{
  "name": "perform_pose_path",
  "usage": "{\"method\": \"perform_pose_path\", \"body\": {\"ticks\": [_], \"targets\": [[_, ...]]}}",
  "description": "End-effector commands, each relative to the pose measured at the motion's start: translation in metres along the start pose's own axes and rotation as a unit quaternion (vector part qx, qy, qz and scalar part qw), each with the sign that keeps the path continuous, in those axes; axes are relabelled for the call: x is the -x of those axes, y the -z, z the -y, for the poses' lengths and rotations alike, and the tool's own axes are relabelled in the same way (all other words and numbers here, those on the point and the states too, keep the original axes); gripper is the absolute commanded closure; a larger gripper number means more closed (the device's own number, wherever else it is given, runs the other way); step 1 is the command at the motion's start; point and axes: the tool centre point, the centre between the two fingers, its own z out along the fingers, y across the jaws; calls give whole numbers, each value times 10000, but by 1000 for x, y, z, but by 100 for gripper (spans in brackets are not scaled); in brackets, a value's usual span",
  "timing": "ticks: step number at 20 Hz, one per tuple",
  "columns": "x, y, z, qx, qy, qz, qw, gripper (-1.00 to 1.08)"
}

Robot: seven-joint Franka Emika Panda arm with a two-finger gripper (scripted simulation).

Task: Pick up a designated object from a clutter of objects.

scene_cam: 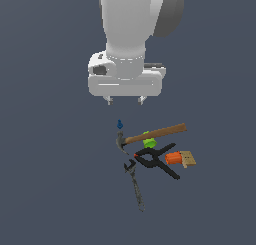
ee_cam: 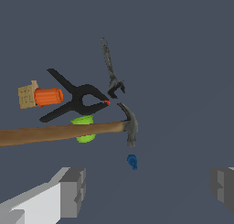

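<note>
End effector [scene_cam: 125, 100]: I've got it hanging above the pile with its jaws spread wide and nothing between them; in the wrist view one grey fingertip [ee_cam: 73, 191] sits at one edge and the other at the far edge, bare floor between.
Landmark: I'm placing everything off the black clamp [scene_cam: 159, 160], which lies flat in the middle of the clutter.
Orange chunk [scene_cam: 173, 158]: my target, a stubby orange cylinder lying on its side, right beside the clamp's handle ends, on the exterior view's right of the clamp. The wrist view shows it clearly [ee_cam: 48, 97], unobstructed from above.
Tan block [scene_cam: 187, 159]: pressed against the orange chunk's far end, on the side away from the clamp.
Hammer [scene_cam: 155, 134]: wooden handle running across just beyond the clamp, toward the arm, with the metal head out past the clamp's jaw tip, on the exterior view's left.
Green piece [scene_cam: 149, 141]: tucked between the hammer handle and the clamp, partly hidden under the handle.
Grey wrench [scene_cam: 134, 181]: starts near the clamp's jaw tip and runs away from the arm, clear of the orange chunk.
Blue bit [scene_cam: 120, 124]: small, alone, beyond the hammer head from the clamp, almost under the end effector.
Offset: the orange chunk sits on the far side of the clamp from where I'm hovering.
</note>
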Motion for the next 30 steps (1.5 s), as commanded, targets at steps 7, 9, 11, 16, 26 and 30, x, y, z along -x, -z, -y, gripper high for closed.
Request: {"method": "perform_pose_path", "body": {"ticks": [7,9,11,16,26,30], "targets": [[4,-2,14,-41,56,63,10000,-92],[7,-4,21,-62,83,96,9999,-92],[8,-5,25,-73,96,115,9999,-92],[8,-4,24,-71,101,112,9999,-92],[3,-10,30,-70,-128,112,9998,-92],[-2,-16,36,-69,-352,112,9993,-92]]}}
